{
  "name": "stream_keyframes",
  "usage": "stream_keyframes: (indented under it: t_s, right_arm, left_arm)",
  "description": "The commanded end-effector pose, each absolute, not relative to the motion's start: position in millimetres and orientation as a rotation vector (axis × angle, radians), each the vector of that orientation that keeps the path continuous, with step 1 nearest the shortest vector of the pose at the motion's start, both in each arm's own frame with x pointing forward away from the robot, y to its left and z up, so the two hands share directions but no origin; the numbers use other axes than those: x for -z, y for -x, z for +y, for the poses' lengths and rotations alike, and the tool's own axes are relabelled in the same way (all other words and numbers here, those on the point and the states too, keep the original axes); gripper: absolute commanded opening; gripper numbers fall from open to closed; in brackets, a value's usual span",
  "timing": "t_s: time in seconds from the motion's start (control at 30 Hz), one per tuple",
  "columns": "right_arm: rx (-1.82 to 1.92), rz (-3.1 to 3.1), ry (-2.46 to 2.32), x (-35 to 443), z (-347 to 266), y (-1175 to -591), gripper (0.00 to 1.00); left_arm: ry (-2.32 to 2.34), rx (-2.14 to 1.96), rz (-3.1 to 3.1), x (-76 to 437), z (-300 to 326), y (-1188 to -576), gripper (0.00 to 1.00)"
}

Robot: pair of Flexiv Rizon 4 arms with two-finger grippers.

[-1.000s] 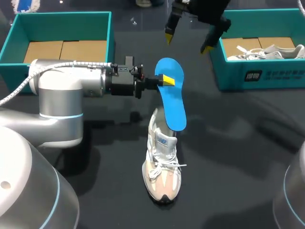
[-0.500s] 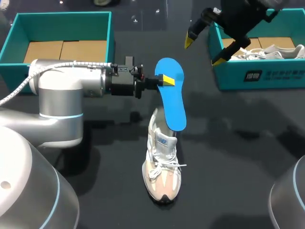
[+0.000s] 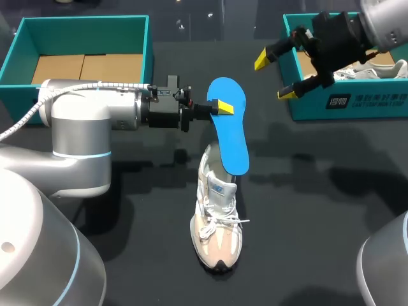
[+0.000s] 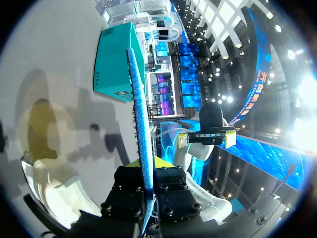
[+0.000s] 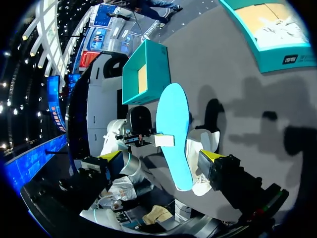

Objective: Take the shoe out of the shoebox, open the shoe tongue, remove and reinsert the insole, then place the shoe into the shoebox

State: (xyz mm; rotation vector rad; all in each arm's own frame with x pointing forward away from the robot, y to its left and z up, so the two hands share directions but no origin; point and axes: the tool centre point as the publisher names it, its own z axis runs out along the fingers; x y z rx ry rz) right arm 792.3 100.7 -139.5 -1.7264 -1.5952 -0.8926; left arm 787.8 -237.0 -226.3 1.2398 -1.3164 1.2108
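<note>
My left gripper [image 3: 222,107] is shut on a blue insole [image 3: 231,134], pinching its edge near the upper end. The insole stands on end, and its lower end overlaps the heel opening of a white and beige sneaker [image 3: 217,223] lying on the dark table. In the left wrist view the insole [image 4: 140,124] runs edge-on between the fingers of the gripper [image 4: 147,168], with the sneaker [image 4: 54,178] beside it. My right gripper [image 3: 275,76] hangs open and empty in front of the right shoebox [image 3: 347,102]. From its wrist view the gripper [image 5: 162,158] faces the insole [image 5: 173,129].
An open teal shoebox [image 3: 19,44] with a brown cardboard floor stands at the back left. The right teal shoebox holds another white shoe [image 3: 382,67]. Bare dark tabletop [image 3: 319,210] lies to the right of the sneaker.
My right gripper has swung rightward and down from above the insole to the front of the right shoebox, staying open. The left gripper, insole and sneaker have not moved.
</note>
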Motion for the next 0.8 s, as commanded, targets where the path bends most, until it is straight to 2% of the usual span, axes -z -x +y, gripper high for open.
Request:
stream_keyframes:
  t_s: [0.03,0.33,0.8]
  right_arm:
    - [1.056,-1.438,1.572,148.0,98.1,-788.0,1.00]
    - [1.123,-1.386,1.511,163.1,98.2,-783.2,1.00]
    - [1.187,-1.334,1.438,171.5,100.2,-785.1,1.00]
  left_arm:
    - [-1.242,-1.214,-1.315,226.4,-237.0,-786.7,0.00]
    - [-1.183,-1.297,-1.320,217.2,-228.8,-786.0,0.00]
    - [-0.822,-1.723,-1.524,186.7,-212.6,-796.6,0.00]
